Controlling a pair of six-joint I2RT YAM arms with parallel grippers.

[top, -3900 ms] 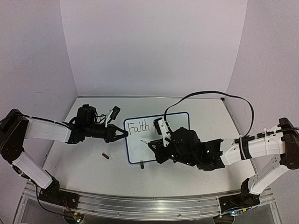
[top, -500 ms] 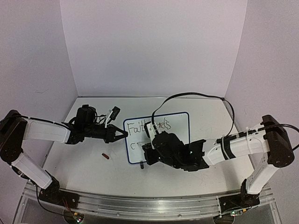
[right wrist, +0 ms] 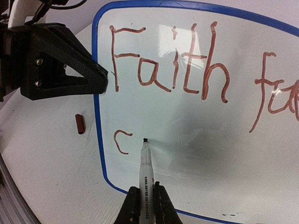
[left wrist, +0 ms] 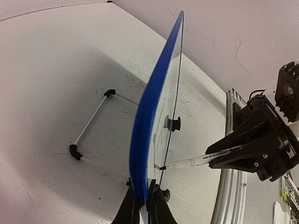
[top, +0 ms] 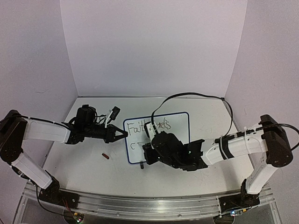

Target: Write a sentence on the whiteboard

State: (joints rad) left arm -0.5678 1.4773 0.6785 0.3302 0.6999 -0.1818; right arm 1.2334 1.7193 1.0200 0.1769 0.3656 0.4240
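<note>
Small blue-rimmed whiteboard (right wrist: 210, 154) gripped at edge by left pincer (left wrist: 142, 205). Slim white marker (right wrist: 145, 172) pinched by right pincer (right wrist: 144, 205), tip beside "c" of reddish handwritten sentence (right wrist: 170, 70).

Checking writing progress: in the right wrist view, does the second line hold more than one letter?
No: below "Faith" the whiteboard carries only a lone "c", with the marker tip just right of it.
</note>
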